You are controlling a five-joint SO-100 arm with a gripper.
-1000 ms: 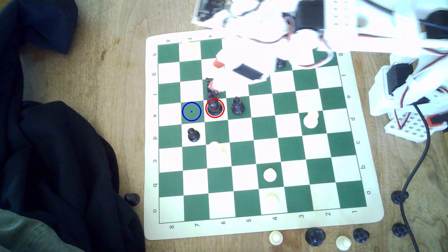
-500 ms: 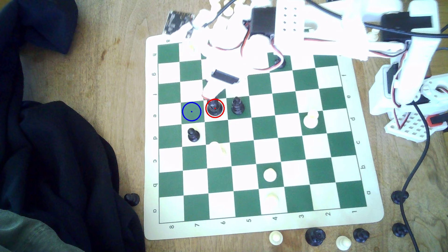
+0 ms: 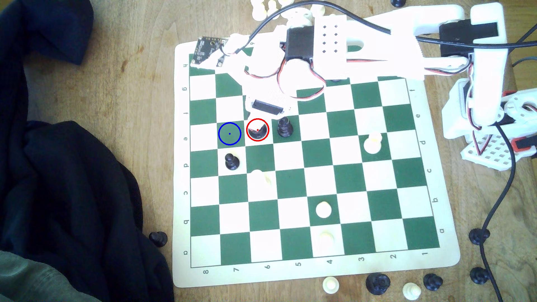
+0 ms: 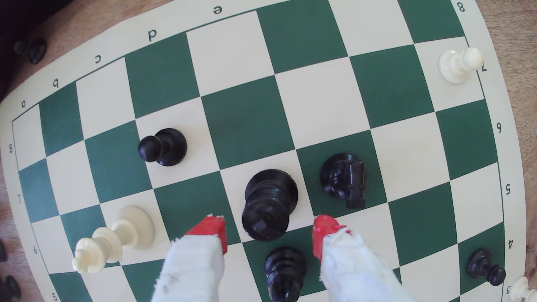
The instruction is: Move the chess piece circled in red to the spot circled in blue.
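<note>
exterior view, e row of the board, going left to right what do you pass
the spot circled in blue → the chess piece circled in red, with the gripper over it → black piece with a pointed tiered top

We see a smooth, matt board mat (image 3: 444, 162) lying on a grained wooden table (image 3: 122, 72), with soft dark cloth (image 3: 72, 188) heaped beside it. The chess piece circled in red (image 4: 268, 203) looks like glossy black plastic. The gripper (image 4: 268, 232) has fuzzy white padding and shiny red tips.
</note>
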